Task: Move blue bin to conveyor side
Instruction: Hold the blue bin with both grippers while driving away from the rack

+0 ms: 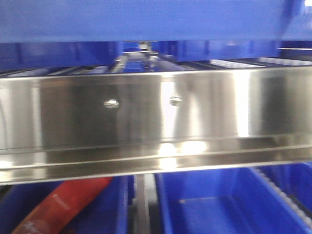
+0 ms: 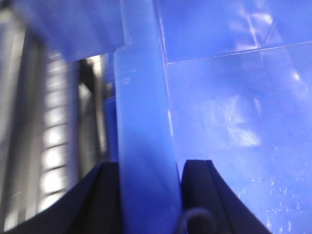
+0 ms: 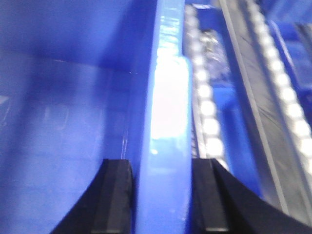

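Your left gripper (image 2: 148, 168) is closed on the rim (image 2: 144, 107) of the blue bin (image 2: 234, 122). One of its black fingers (image 2: 200, 195) is inside the bin and the other is outside. They stand only as far apart as the rim is thick, and both seem to touch it. To the right of the rim you see the scratched, glossy inner wall and the floor of the bin. To the left, outside the bin, a row of bright rollers (image 2: 53, 146) runs just beside it, but this part is blurred.

Your right gripper (image 3: 161, 165) holds the opposite rim in the same way, with one finger (image 3: 114, 195) on the inner side, one on the outer side, and the jaws closed on the plastic. Here the inside of the bin lies to the left. To the right there is another roller row (image 3: 207, 107), and next to it a grey strip (image 3: 258, 97).

So the blue bin is between your two grippers, held at both rims, beside the roller tracks.

In the front view a stainless-steel rail (image 1: 156, 112) with two screws (image 1: 111, 103) crosses the middle. Below it, on the left, a lower bin (image 1: 122, 204) contains a red packet (image 1: 63, 204). A second lower bin (image 1: 234, 209) is on the right. A wide blue surface (image 1: 146, 19) fills the top edge, and you cannot tell from this view whether it belongs to the held bin.
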### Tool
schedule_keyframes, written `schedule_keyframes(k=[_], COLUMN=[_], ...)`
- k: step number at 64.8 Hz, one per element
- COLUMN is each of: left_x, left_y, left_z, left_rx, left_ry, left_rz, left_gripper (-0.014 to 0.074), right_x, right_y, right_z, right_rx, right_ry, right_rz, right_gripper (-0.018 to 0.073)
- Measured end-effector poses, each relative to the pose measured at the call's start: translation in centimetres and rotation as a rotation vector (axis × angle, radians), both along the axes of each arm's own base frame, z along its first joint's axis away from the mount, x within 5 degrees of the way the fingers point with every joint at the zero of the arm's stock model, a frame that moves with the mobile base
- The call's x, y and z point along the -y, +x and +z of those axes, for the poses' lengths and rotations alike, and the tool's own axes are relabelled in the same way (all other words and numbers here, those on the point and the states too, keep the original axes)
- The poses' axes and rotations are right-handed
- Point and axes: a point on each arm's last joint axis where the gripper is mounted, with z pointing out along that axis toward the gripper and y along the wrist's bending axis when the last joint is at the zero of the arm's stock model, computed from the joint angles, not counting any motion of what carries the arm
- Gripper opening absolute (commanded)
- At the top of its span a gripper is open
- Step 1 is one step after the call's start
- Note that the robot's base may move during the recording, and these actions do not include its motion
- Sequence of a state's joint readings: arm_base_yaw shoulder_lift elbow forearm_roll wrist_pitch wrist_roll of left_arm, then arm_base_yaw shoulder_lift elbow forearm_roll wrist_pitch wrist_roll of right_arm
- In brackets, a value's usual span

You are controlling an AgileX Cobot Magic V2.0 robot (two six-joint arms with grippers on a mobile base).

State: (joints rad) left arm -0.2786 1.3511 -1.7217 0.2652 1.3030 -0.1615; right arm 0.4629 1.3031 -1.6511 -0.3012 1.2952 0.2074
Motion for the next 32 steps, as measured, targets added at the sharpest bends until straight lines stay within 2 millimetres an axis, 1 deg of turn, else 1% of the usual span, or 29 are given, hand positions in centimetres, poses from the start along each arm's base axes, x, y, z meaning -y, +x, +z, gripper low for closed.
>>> schedule_keyframes(k=[32], left_x=[0.00], left_y=[0.00], left_z=[0.00], left_rx=[0.000], left_ry=[0.000], left_rz=[0.000], left_gripper=[-0.0016], right_x=[0.00], right_y=[0.00], right_z=[0.00], right_rx=[0.000], right_ry=[0.000], right_rz=[0.000], right_gripper=[-0.0075])
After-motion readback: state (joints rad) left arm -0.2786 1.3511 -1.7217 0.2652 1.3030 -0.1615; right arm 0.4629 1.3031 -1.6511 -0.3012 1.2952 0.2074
